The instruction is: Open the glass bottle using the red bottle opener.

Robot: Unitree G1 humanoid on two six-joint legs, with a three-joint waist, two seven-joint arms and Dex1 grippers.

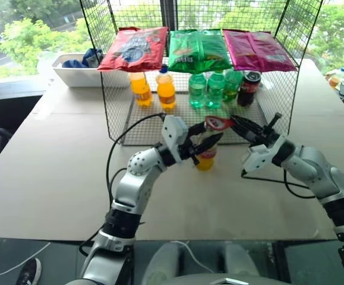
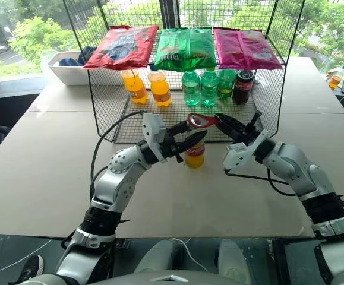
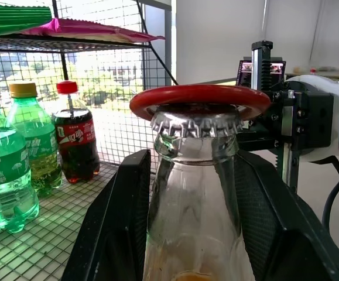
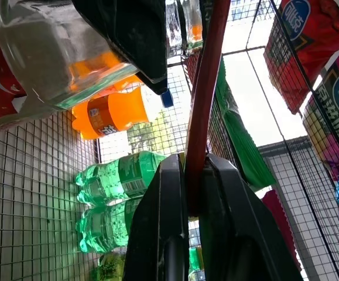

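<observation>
Nearest to me are my own two arms, reaching out over the big beige table (image 1: 53, 178) toward its middle; beyond them stands the black wire rack (image 1: 115, 101), the largest thing on the table, with three snack bags lying across its top: a red bag (image 1: 133, 48), a green bag (image 1: 199, 50) and a pink bag (image 1: 258, 51); under them, on the rack's mesh floor, two orange plastic bottles (image 1: 166, 89) stand beside a cluster of green plastic bottles (image 1: 206, 90) and a dark cola bottle (image 1: 249, 88); a white tray (image 1: 70, 76) sits on the table to the rack's left; just in front of the rack the glass bottle (image 1: 206, 155) stands upright on the table, yellow-orange drink low in it, its crimped metal cap (image 3: 195, 124) on the neck; my left gripper (image 1: 202, 144) has its two black fingers (image 3: 113, 222) clamped on the bottle's neck, one on each side just under the cap; my right gripper (image 1: 238, 123) comes in from the right with its fingers (image 4: 157, 228) pressed together on the handle of the red bottle opener (image 1: 218, 123); the opener lies nearly level, its oval ring resting over the top of the cap
</observation>
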